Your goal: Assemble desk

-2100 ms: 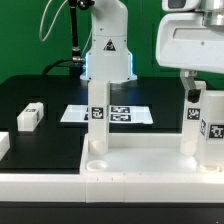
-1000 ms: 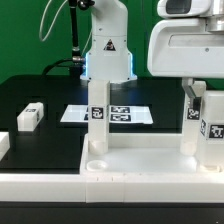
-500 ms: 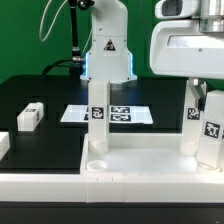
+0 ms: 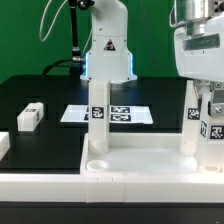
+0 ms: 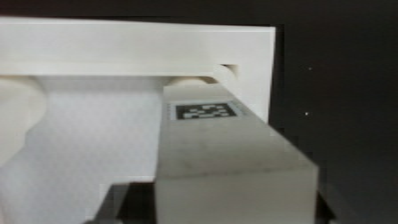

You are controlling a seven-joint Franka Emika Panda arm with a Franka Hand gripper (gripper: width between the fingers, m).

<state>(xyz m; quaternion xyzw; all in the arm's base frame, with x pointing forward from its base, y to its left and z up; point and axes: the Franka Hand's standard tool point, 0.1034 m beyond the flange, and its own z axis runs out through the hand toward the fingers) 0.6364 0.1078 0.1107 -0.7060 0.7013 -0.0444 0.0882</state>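
The white desk tabletop (image 4: 140, 160) lies at the front of the exterior view with its rim up. One tagged white leg (image 4: 98, 115) stands upright in a back socket, and a second leg (image 4: 191, 125) stands upright toward the exterior view's right. My gripper (image 4: 207, 100) comes down from above at the right edge and is shut on a third upright leg (image 4: 214, 140) at the tabletop's right corner. In the wrist view the held leg (image 5: 222, 150) with its tag fills the gap between my dark fingers (image 5: 135, 205); my gripper (image 5: 226, 206) grips it. A front socket (image 4: 97, 160) is empty.
A loose tagged leg (image 4: 30, 117) lies on the black table at the exterior view's left, with another white part (image 4: 3, 146) at the left edge. The marker board (image 4: 125, 114) lies behind the tabletop. The robot base (image 4: 108, 50) stands at the back.
My gripper's body has turned about its upright axis above the right-hand leg and now looks narrower. The held leg stayed at the tabletop's right corner. Nothing else moved.
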